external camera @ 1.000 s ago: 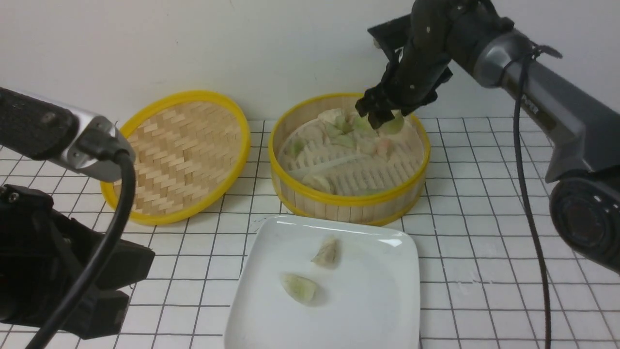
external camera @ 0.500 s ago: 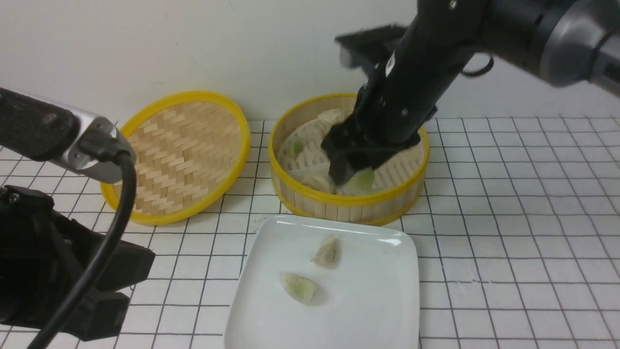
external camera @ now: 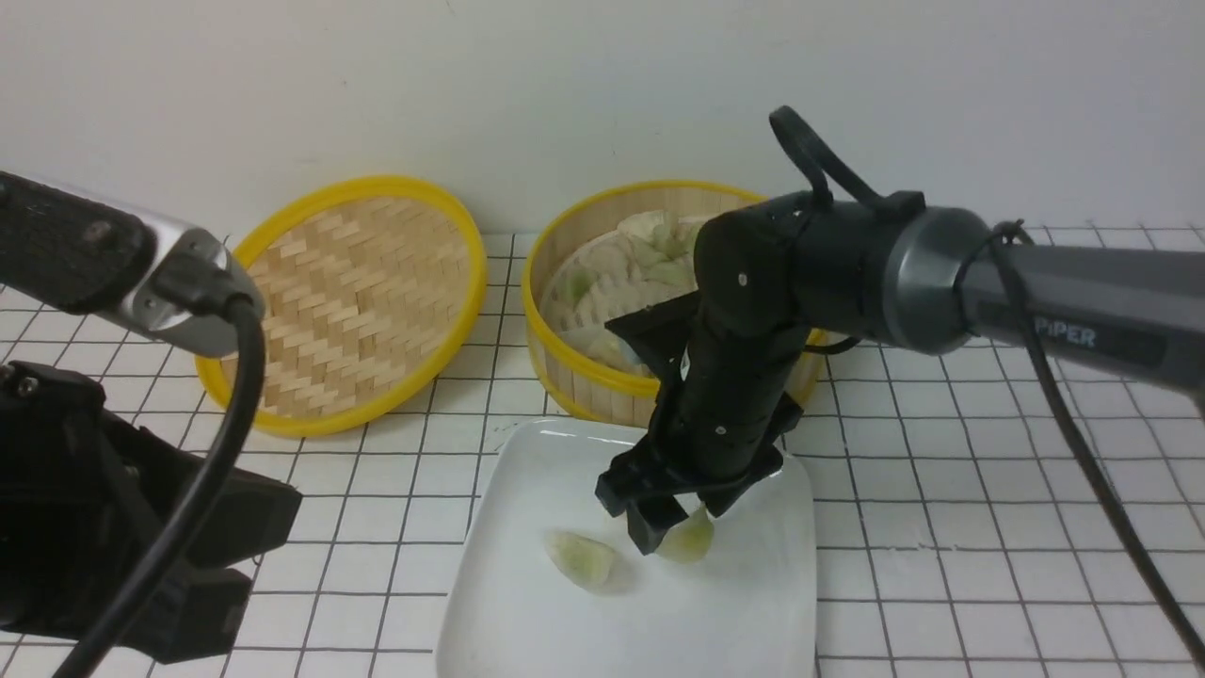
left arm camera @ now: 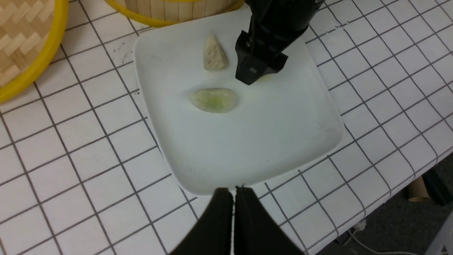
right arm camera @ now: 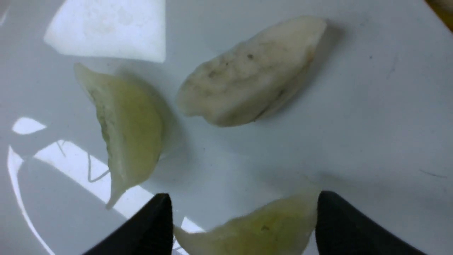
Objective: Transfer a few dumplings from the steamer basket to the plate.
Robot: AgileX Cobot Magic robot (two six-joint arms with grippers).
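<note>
**While the right gripper (external camera: 685, 525) is held open, a yellowish-green dumpling (external camera: 690, 540) is seen on the plate (external camera: 744, 612)**

Where the right arm is reached down over the middle of the plate, its two fingertips (right arm camera: 155, 226) are spread wide. The yellowish-green dumpling is lodged between them on the white surface; whether the tips touch it cannot be told. Two more are laid close by. A pale green dumpling (external camera: 582, 559) is seen just to the gripper's left. A beige-white dumpling (left arm camera: 214, 53) is placed nearer the steamer basket (external camera: 584, 377) and is hidden by the gripper in the front view. Further dumplings (external camera: 650, 250) are heaped at the far side of the basket, which is set just behind the plate. A woven lid (external camera: 348, 301) is seen beside the basket, on its left. The left gripper (left arm camera: 233, 212) is held above the tiled table (external camera: 941, 471) to the left of the plate, its jaws pressed together with nothing between them.
</note>
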